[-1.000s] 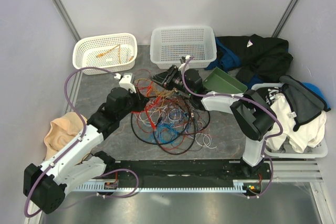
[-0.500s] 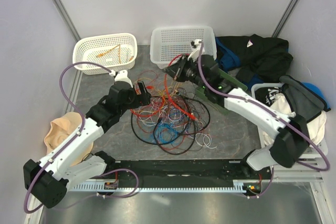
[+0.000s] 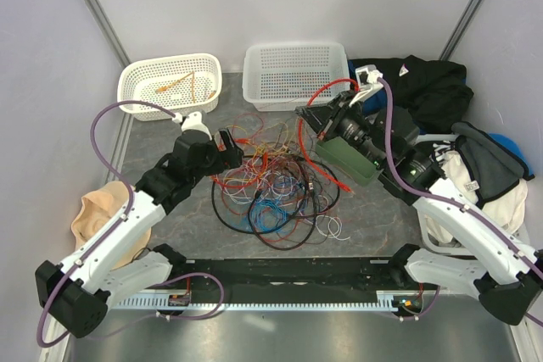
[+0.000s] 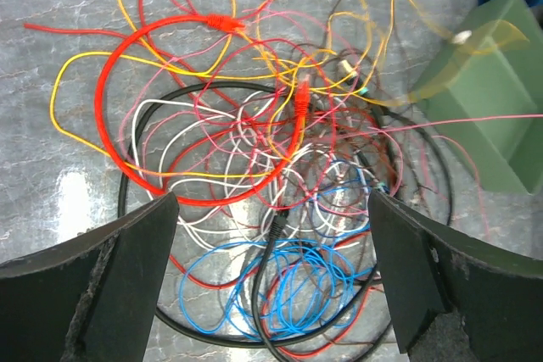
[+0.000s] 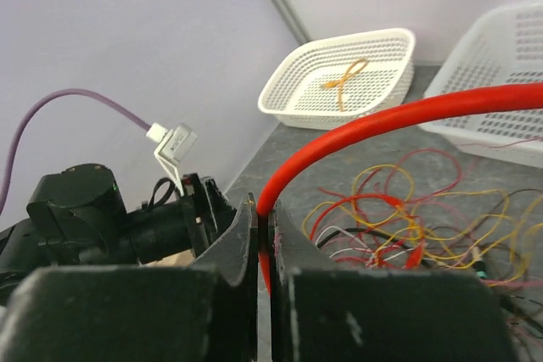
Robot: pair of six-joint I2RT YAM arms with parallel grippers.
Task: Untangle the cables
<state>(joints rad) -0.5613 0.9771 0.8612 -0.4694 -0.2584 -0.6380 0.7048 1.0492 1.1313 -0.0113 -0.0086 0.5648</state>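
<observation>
Your right gripper (image 5: 265, 214) is clamped tight on a thick red cable (image 5: 382, 120). The cable arches up and away from the pinched fingers, lifted clear of the grey table (image 3: 161, 137), in front of the middle white mesh basket (image 3: 254, 92) and above the green bin (image 3: 352, 163). Your left gripper (image 4: 271, 201) is spread wide and holds nothing; it hangs over the left part of the tangle of cables (image 3: 276, 192), its two dark fingers framing the heap in the wrist view. The tangle lies in the middle of the table between the two arms: thin red, yellow, pink, white and blue wires looped through one another, with a thicker black cable (image 4: 127, 209) curving round the outside. A single orange cable (image 3: 176, 84) lies apart in the far-left white mesh basket (image 3: 127, 95). Dark clothing (image 3: 428, 91) is piled at the far right.
</observation>
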